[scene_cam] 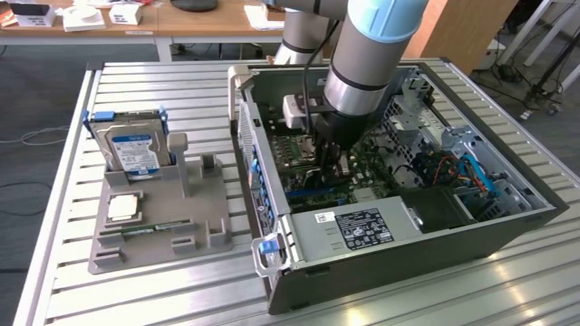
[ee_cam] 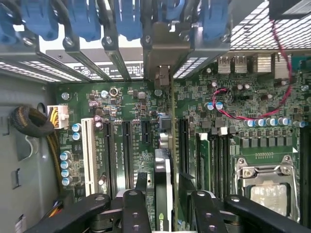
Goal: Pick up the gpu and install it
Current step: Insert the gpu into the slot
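One gripper (ee_cam: 168, 196), jaws apart, straddling gpu (ee_cam: 163, 170)

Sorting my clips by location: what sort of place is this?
Probably a robotics lab set up for PC assembly: a robot arm reaches into an open computer case on a slatted metal table, with wooden desks behind.
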`<state>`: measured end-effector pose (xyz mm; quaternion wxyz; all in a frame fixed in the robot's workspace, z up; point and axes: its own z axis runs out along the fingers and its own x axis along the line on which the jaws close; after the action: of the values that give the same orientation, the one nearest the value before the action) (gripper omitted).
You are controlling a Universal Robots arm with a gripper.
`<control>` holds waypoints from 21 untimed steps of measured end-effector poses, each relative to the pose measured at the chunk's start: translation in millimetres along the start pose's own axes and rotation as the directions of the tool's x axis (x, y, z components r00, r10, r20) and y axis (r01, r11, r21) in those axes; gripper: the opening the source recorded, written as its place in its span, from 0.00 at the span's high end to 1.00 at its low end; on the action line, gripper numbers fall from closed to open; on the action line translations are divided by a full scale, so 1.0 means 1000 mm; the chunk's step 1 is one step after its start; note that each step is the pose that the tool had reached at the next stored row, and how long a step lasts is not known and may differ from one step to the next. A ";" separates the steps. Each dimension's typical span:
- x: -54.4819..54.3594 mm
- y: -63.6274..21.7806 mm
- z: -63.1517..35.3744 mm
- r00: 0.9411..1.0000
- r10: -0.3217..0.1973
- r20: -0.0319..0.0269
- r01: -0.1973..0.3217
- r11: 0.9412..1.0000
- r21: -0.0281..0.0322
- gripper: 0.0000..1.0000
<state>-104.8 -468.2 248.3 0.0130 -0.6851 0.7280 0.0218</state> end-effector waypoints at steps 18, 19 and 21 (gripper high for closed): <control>-0.001 0.0001 -0.0310 1.000 0.000 0.002 0.000 1.000 0.000 0.60; -0.001 0.0002 -0.0310 1.000 0.000 0.003 0.000 1.000 0.000 0.60; -0.002 0.0002 -0.0320 1.000 0.000 0.002 0.000 1.000 0.000 0.60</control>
<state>-104.6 -468.2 280.3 0.0137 -0.6851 0.7280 0.0227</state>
